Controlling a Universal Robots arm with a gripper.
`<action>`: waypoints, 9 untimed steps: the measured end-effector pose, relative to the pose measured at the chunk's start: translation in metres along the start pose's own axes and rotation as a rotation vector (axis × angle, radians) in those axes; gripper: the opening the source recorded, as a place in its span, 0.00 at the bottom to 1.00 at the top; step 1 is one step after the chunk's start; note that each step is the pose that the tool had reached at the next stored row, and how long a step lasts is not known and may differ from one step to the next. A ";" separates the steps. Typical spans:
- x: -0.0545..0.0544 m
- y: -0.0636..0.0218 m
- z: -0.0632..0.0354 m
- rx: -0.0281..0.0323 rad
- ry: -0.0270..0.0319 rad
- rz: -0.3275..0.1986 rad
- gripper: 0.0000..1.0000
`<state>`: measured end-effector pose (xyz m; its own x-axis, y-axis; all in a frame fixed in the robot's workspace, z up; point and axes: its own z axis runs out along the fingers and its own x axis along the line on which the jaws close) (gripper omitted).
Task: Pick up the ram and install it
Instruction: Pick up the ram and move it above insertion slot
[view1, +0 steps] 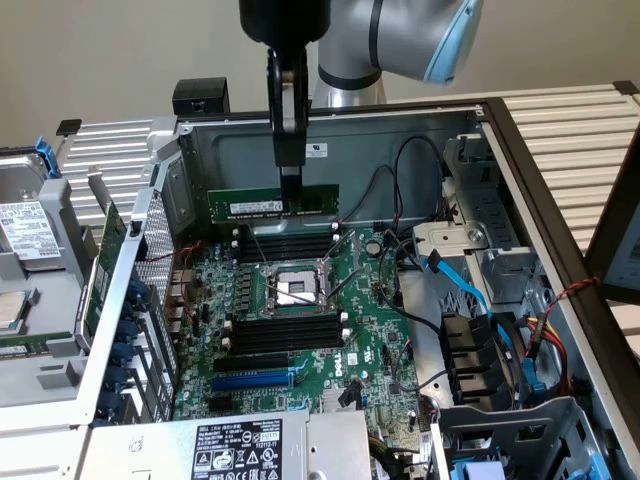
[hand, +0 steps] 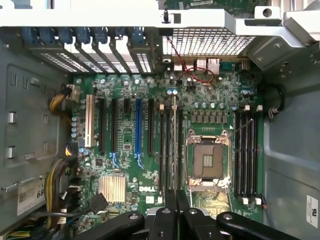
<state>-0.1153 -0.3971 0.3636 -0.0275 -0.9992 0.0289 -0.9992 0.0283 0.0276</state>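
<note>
The ram (view1: 255, 205) is a long green stick with a white label. It hangs level and on edge above the motherboard (view1: 375, 345), near the case's back wall. My gripper (view1: 290, 182) points straight down and is shut on the ram's upper edge near its middle. Below it lie black memory slots (view1: 285, 243) beside the CPU socket (view1: 297, 288). In the wrist view the ram (hand: 173, 135) shows edge-on as a thin line running out from my gripper (hand: 176, 202), over the black slots (hand: 170, 150) beside the socket (hand: 207, 160).
More black slots (view1: 285, 332) and a blue expansion slot (view1: 255, 380) lie nearer the camera. Black and blue cables (view1: 460, 285) crowd the exterior view's right of the board. A drive cage (view1: 30, 270) stands outside the case on the left, and a power supply (view1: 235, 450) sits in front.
</note>
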 end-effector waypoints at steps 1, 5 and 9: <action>0.000 0.0000 0.0019 0.0000 -0.0001 0.000 0.12; -0.006 0.0000 0.0089 -0.0001 0.0000 0.000 0.12; -0.017 0.0000 0.0156 0.0000 0.0011 0.000 0.12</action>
<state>-0.1153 -0.3808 0.3476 -0.0276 -0.9992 0.0300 -0.9992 0.0284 0.0276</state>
